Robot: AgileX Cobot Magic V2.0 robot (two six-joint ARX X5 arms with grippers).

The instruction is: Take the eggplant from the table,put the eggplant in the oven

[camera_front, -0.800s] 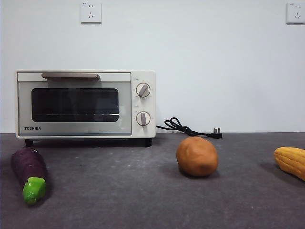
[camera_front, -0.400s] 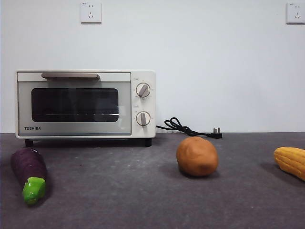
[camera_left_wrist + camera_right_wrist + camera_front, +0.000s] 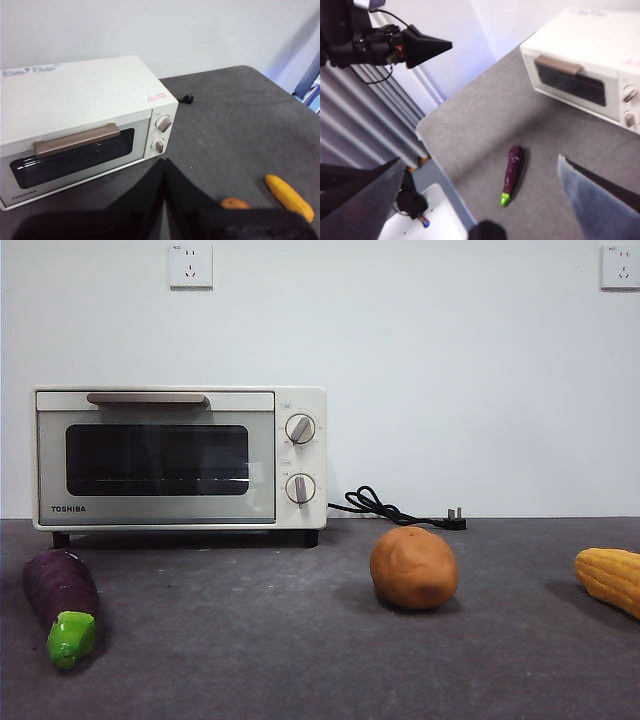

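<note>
The dark purple eggplant (image 3: 60,602) with its green cap lies on the table (image 3: 250,660) at the front left, just ahead of the oven (image 3: 180,455). The oven's door is closed. Neither arm shows in the front view. My right gripper (image 3: 480,159) hangs high above the table, open wide, with the eggplant (image 3: 513,172) far below it and the oven (image 3: 590,60) beyond. My left gripper (image 3: 163,162) is shut on nothing, high above the table in front of the oven (image 3: 75,110); it also shows as a black tip (image 3: 427,47) in the right wrist view.
A round orange-brown potato (image 3: 413,567) sits mid-table, and a yellow corn cob (image 3: 610,578) lies at the right edge. The oven's black cord and plug (image 3: 395,510) trail behind the potato. The table's left edge (image 3: 432,150) drops off close to the eggplant.
</note>
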